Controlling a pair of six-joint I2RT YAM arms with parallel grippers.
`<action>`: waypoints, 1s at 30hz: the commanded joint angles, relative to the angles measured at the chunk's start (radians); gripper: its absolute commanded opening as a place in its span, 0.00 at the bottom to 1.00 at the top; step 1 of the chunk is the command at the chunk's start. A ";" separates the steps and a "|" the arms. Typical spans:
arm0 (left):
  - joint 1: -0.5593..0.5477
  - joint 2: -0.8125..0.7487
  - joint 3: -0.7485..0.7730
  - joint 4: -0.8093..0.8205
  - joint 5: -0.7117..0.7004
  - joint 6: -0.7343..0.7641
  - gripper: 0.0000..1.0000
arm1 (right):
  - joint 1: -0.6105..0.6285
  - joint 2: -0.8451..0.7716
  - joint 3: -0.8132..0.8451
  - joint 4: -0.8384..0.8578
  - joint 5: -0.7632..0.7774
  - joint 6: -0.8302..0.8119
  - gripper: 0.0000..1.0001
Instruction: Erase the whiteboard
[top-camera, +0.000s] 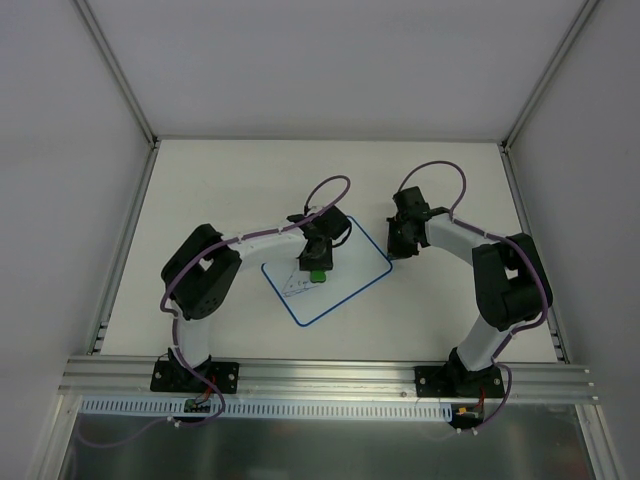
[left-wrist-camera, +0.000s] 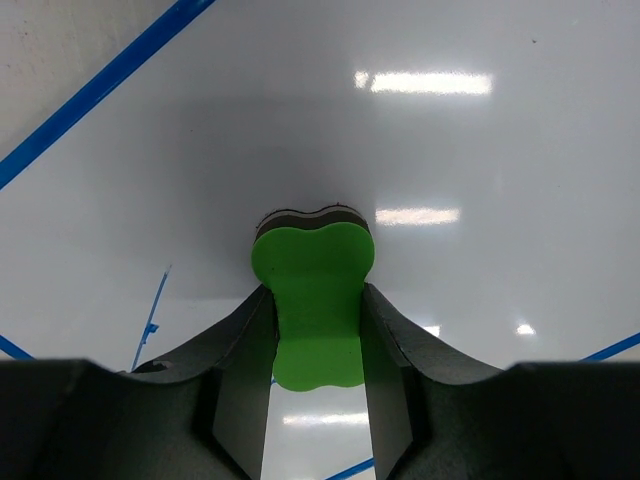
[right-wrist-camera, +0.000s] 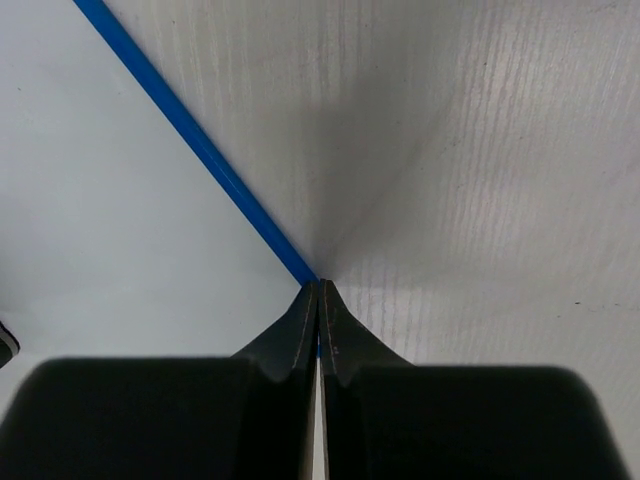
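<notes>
Top external view: I see the matte white table (top-camera: 230, 180) with the glossy, blue-rimmed, round-cornered whiteboard (top-camera: 352, 268) lying askew at mid-table, tabletop showing on every side. The right gripper (right-wrist-camera: 318, 292), fingers pressed together, sits at the board's right rim. The left gripper (left-wrist-camera: 315, 300) pinches a lobed green eraser (left-wrist-camera: 312, 270) against the board near line scribbles (top-camera: 293, 288).

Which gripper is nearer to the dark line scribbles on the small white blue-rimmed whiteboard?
Left. The left gripper, shut on a green eraser block, is over the whiteboard right beside the dark scribbles; the right gripper, shut, is at the blue rim on the opposite side.
</notes>
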 joint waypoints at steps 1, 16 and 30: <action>0.032 -0.036 -0.049 -0.067 -0.059 0.018 0.00 | 0.009 0.007 -0.026 -0.028 0.030 0.034 0.00; 0.172 -0.155 -0.209 -0.093 0.005 0.099 0.00 | 0.020 0.027 -0.016 -0.028 0.031 0.023 0.00; 0.149 -0.108 -0.152 -0.090 0.066 0.153 0.00 | 0.071 0.081 0.043 -0.046 0.010 -0.040 0.25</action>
